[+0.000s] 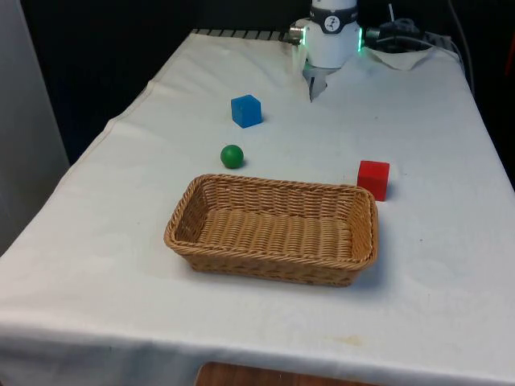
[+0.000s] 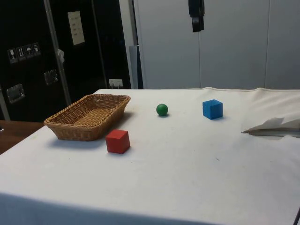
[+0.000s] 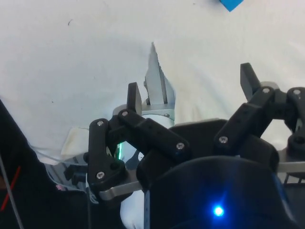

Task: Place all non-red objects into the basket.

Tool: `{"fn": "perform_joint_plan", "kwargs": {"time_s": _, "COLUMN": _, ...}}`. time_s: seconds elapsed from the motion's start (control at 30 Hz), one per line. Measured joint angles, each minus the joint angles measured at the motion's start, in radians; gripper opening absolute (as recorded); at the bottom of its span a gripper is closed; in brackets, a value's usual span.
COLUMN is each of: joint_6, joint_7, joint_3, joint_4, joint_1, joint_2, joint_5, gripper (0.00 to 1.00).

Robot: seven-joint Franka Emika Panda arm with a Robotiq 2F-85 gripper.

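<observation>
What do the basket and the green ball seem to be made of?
The basket looks like woven wicker or rattan: tan strands interlaced in rows, with a braided rim and a matte finish. The green ball looks solid and painted, perhaps wood or plastic; its surface is smooth and evenly coloured with a faint sheen, and the pictures do not settle which.

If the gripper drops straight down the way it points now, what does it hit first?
Most likely bare white cloth. The gripper hangs open and empty high above the table, pointing down. The blue cube sits off to one side, not under the fingers, so the way looks free, though depth is hard to judge.
</observation>
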State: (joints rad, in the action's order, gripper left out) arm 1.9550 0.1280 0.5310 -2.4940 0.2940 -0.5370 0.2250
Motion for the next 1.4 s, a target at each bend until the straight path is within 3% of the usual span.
{"fn": "perform_joint_plan", "kwargs": {"time_s": 1.4, "joint_6": 0.156, "joint_7": -0.264, "joint_3": 0.032, "joint_4": -0.082, "joint_1": -0.001, "joint_2": 0.117, "joint_5": 0.0, "gripper": 1.0}}
